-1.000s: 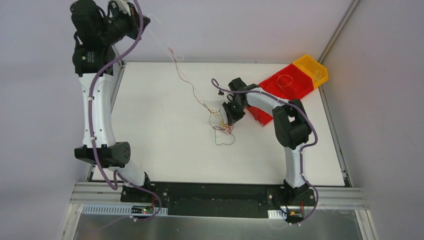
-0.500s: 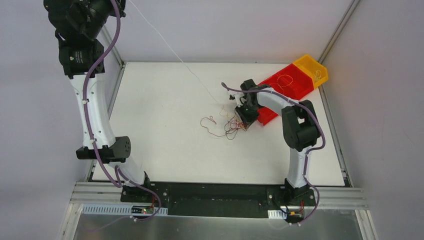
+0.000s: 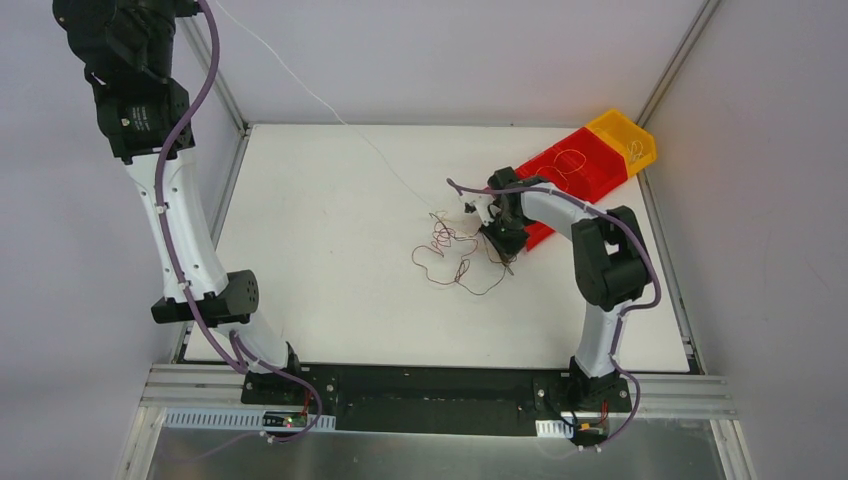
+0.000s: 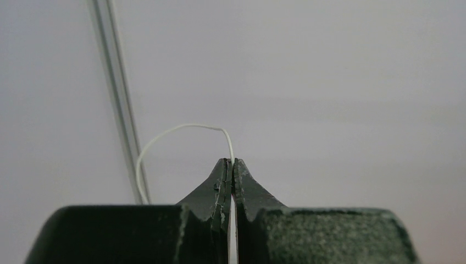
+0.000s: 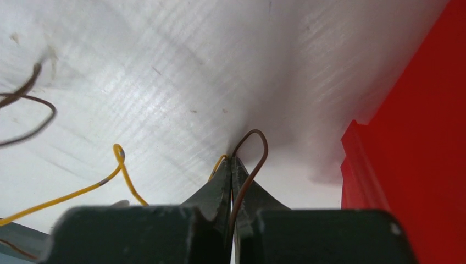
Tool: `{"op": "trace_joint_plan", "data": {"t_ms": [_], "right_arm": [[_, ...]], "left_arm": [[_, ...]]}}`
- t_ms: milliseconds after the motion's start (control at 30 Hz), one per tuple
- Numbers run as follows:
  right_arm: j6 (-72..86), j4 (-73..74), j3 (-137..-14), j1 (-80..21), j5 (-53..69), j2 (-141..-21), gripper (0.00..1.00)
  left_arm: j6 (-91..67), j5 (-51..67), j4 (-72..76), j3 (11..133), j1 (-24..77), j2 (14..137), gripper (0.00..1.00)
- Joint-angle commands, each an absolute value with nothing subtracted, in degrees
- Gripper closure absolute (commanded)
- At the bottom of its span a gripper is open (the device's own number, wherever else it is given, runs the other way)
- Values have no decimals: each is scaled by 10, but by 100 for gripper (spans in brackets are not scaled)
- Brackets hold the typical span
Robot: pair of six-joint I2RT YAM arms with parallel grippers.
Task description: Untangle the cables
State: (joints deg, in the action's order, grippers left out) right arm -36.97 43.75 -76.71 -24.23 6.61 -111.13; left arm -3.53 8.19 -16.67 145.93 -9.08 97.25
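Observation:
The cables lie as loose red, dark and yellow loops on the white table, just left of my right gripper. In the right wrist view my right gripper is shut on a brown wire and a yellow wire, low against the table. A white wire runs taut from the tangle up to the top left. My left gripper is raised high, past the top edge of the top view, and is shut on the white wire.
Red bins and a yellow bin holding wire loops stand at the back right, close to my right arm. A red bin wall is right beside my right gripper. A frame post stands left of my left gripper.
My left arm rose further up and left, drawing the white wire out straight. The coloured wires dropped and spread into looser loops. My right gripper shifted slightly right.

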Motion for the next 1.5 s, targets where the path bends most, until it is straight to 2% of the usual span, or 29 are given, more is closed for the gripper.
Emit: {"op": "trace_joint_plan", "data": {"t_ms": [0,467,567,700,733,833,900,1000,1200,1267,1300,1367,1400,1467], "right_arm": [[-408,485,-712,-220,13,-1122,100],[-463,481,-630,-207,-36,-1082,100],[-469,478,-628,-207,-35,-1064,100],[-455,484,-648,-205,23,-1021,100],[-449,485,-658,-206,47,-1005,97],[-423,504,-693,-205,124,-970,67],[-402,499,-713,-207,157,-949,47],[-361,480,-738,-210,217,-934,29],[-334,452,-783,-276,245,-960,22],[-329,449,-801,-292,252,-978,21],[-322,444,-810,-297,257,-988,21],[-309,436,-823,-304,272,-1005,20],[-305,432,-827,-307,281,-1015,20],[-293,429,-833,-311,306,-1035,20]], "left_arm": [[-5,13,-142,1464,-110,954,100],[32,-43,-101,1494,-168,976,100],[5,-9,-112,1437,-169,949,100],[-71,153,-136,1294,-169,886,100],[-97,204,-140,1249,-169,869,100],[-185,325,-144,1102,-167,805,100],[-235,352,-146,990,-168,763,100],[-264,339,-158,840,-168,713,100],[-163,237,-240,734,-168,706,100],[-84,256,-284,727,-168,733,100],[-34,302,-306,722,-168,748,97],[74,421,-343,701,-169,760,47],[119,488,-350,679,-168,754,29],[196,585,-352,644,-156,737,16]]}}
